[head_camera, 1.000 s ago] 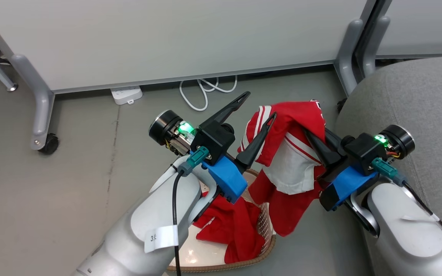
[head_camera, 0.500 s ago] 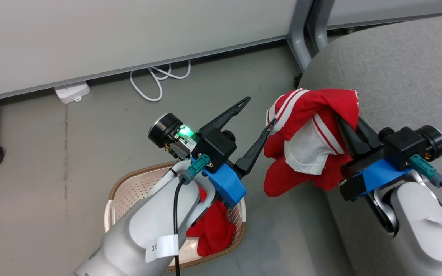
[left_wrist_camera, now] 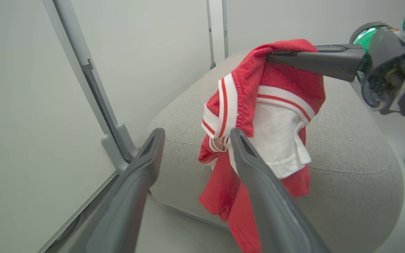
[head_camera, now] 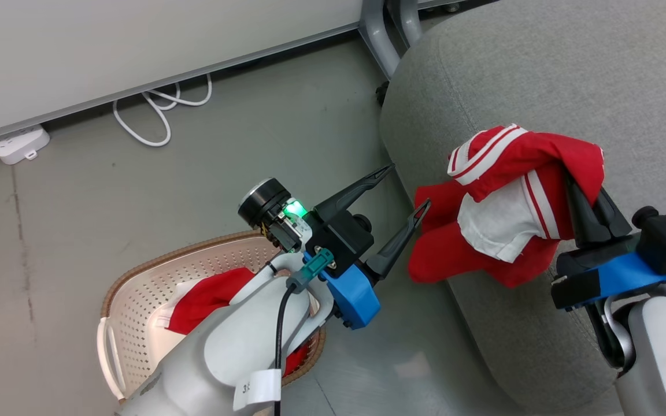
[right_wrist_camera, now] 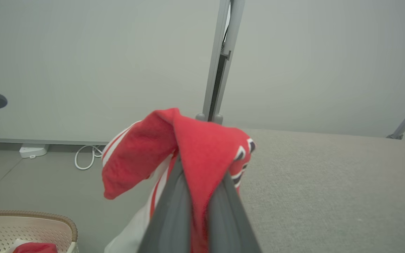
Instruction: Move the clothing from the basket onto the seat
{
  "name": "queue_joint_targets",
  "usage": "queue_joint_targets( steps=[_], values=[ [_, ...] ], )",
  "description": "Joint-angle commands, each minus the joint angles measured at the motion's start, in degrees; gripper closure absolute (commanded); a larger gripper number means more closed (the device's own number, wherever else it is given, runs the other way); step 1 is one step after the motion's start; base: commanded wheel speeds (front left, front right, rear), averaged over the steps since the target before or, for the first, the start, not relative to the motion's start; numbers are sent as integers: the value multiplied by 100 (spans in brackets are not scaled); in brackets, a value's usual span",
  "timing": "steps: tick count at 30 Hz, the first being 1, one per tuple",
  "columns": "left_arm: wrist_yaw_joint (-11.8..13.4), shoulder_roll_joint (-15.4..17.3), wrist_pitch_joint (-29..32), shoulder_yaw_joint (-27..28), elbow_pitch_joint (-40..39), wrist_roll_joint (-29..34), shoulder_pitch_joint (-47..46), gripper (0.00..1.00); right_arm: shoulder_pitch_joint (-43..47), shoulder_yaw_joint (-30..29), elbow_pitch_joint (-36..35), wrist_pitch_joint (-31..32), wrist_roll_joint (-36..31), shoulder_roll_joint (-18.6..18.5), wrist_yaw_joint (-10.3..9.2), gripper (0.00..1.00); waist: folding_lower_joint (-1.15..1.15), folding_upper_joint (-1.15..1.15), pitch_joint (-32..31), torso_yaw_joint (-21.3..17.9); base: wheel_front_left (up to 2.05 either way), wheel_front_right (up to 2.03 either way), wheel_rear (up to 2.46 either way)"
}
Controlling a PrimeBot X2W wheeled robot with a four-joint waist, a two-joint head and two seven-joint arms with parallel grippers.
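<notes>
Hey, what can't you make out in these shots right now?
Head view: the left forearm covers much of the basket and the plain red cloth inside.
Right wrist view: lettering on the striped garment is folded over, unreadable.
Head view: tips of the right claw are buried in that garment.

The left claw [head_camera: 409, 185] and right claw [head_camera: 581, 199] each have two long, dark, tapered fingers [head_camera: 396, 245] on a black block [head_camera: 341, 231] and blue bracket [head_camera: 351, 292]. The left forearm [head_camera: 235, 352] is pale grey, with a black cable [head_camera: 280, 323], teal plug [head_camera: 315, 268], green light [head_camera: 293, 208] and white tag [head_camera: 258, 388].
</notes>
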Motion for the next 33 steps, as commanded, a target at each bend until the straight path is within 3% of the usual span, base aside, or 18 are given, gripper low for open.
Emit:
queue_joint_targets(
  steps=[1,10,19,29,33],
  values=[
    [-8,31,3,-33,-20,48,-16,0,107,-97,-54,-26,-43,53,1,100,0,0,61,-112,0,0,0],
    [-41,63,56,-260,-52,22,45,0,451,-454,-172,-26,-45,265,1,100,0,0,167,-354,0,0,0],
    [-2,66,41,-274,-92,-21,-55,0,347,-560,-278,-26,-81,312,1,100,0,0,192,-358,0,0,0],
    [100,148,105,-236,-289,37,-318,0,-627,-850,-741,-25,-124,-36,1,100,0,0,660,-277,0,0,0],
    [123,252,188,-220,-472,106,-572,0,-1539,-1205,-999,-26,-170,-424,1,100,0,0,1211,-211,0,0,0]
  ],
)
